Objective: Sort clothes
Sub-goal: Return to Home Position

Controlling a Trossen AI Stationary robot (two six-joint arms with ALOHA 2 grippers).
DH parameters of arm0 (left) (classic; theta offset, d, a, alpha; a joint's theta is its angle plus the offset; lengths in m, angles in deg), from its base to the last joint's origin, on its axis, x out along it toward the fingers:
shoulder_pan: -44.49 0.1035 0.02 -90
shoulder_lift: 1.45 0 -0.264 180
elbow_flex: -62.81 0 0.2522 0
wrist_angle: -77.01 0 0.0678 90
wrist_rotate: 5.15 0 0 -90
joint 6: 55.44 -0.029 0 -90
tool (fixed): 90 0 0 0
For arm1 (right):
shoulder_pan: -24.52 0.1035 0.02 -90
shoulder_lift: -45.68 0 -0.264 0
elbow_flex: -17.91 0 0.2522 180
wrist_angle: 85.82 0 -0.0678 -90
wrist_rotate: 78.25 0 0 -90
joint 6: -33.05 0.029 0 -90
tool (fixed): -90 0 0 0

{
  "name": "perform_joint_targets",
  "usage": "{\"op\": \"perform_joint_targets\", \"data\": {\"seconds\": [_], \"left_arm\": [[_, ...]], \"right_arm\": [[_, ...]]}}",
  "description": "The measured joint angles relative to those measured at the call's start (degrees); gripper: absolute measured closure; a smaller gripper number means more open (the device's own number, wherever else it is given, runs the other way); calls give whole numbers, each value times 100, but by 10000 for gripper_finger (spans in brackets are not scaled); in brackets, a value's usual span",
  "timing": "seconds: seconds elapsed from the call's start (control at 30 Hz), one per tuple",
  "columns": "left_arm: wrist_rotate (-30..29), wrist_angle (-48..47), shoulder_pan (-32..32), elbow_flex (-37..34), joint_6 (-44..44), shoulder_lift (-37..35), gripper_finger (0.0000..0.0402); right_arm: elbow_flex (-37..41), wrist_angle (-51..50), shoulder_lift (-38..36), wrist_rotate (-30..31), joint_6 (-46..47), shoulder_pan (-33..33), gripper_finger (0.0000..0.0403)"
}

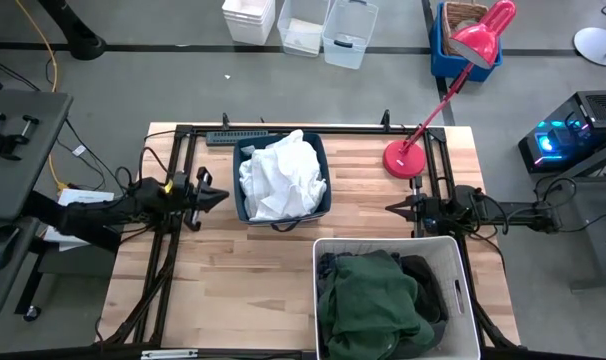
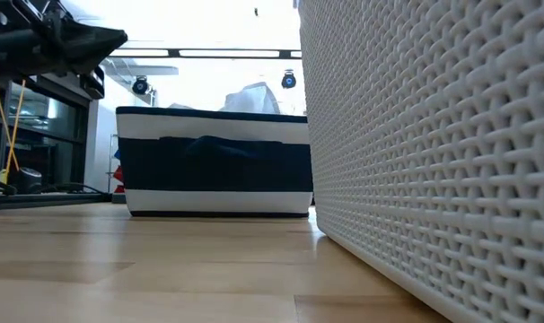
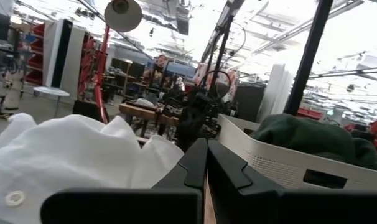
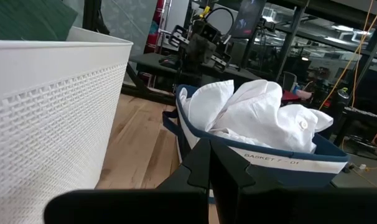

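White plastic bin (image 2: 434,161) is sitting closest to the low camera, its woven wall filling the right of that view. It is being used for darks: a dark green hoodie (image 1: 368,300) is lying on top, with a dark grey garment (image 1: 423,275) showing beside it toward the right rim. Navy fabric bin (image 1: 241,175) is standing beyond it at mid-table and is being used for lights, with white cloth pieces (image 1: 281,178) heaped above its rim. No garment is showing on the bare table (image 1: 233,290), so sorting is being judged done. Left gripper (image 1: 218,197) is being held level just beside the navy bin's left wall, fingers pressed together, nothing gripped. Right gripper (image 1: 393,208) is being held the same way, near the base of the red lamp (image 1: 405,158), between the navy bin and the table's right edge, tips closed on nothing. Both are being kept clear of the bins and pointed at each other, which is reading as a home pose. Probably nothing is remaining beyond settling there.
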Motion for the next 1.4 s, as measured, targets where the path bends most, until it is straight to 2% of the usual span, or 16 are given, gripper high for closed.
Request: {"op": "perform_joint_targets", "data": {"seconds": [0.27,0.43,0.63,1.4], "left_arm": [[10,-20,-129,0,-54,0,401],[2,-1205,-402,2,-1581,0,401],[-86,-1276,-481,2,-2426,0,401],[-92,-1274,-479,2,-2393,50,401]], "right_arm": [[1,-28,4,-2,-18,0,402],[1,-28,4,-2,-13,0,402],[1,-28,2,0,-7,0,402],[1,-31,4,-2,-5,0,402]]}}
